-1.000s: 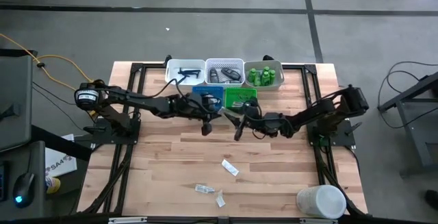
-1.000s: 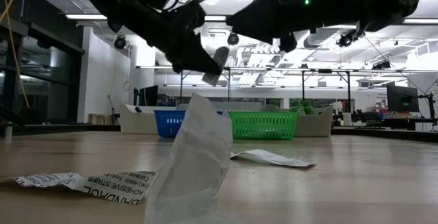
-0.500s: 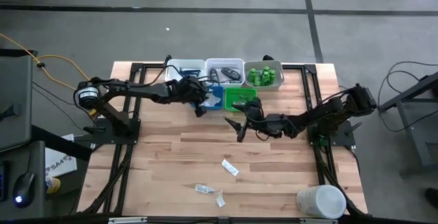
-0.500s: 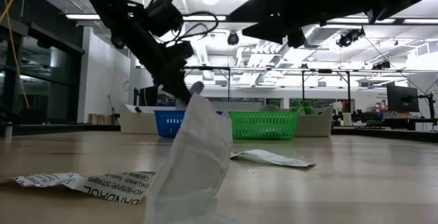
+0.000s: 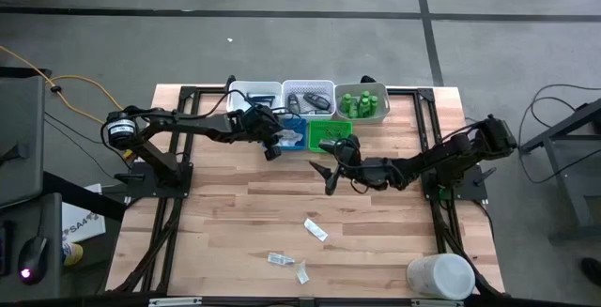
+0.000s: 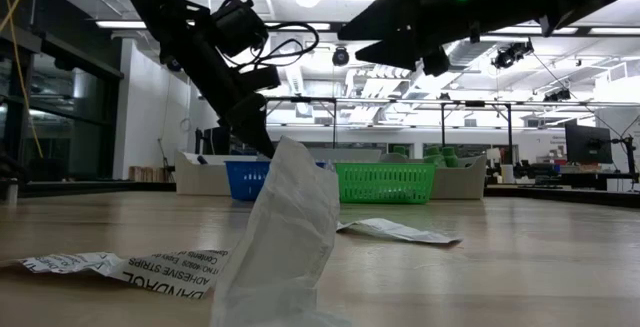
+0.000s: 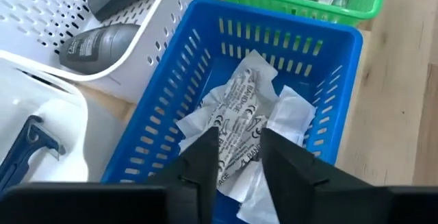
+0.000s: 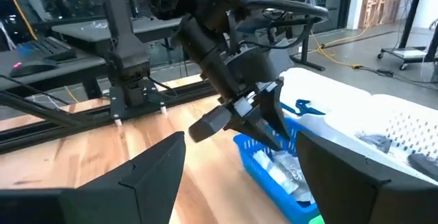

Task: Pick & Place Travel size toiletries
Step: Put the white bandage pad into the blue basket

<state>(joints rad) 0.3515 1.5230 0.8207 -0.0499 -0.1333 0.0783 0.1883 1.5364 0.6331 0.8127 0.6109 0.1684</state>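
Note:
My left gripper [image 7: 238,136] hangs open, tipped down over the blue basket [image 7: 287,27], at the table's far side [image 5: 274,147]. Crumpled white packets [image 7: 241,104] lie on the basket's floor right below its fingertips, with nothing between the fingers. My right gripper [image 5: 325,178] stands open and level near the table's middle, pointing at the left one, its fingers empty [image 8: 241,142]. Three more white packets lie on the near half of the table [image 5: 315,230] [image 5: 279,259] [image 5: 302,271]; one of them stands on edge in front of the low camera [image 6: 285,237].
Along the far edge stand a white tray [image 5: 252,96], a white basket with dark grey pieces [image 5: 308,96] and one with green bottles [image 5: 362,102]. A green basket [image 5: 331,134] is next to the blue one. A large white cylinder [image 5: 439,276] sits at the near right corner.
My left gripper has swung from the table's middle toward the far edge, tipping down over the blue basket. It carried a white packet at its fingertips; that packet has gone from them. My right arm has stayed about where it was.

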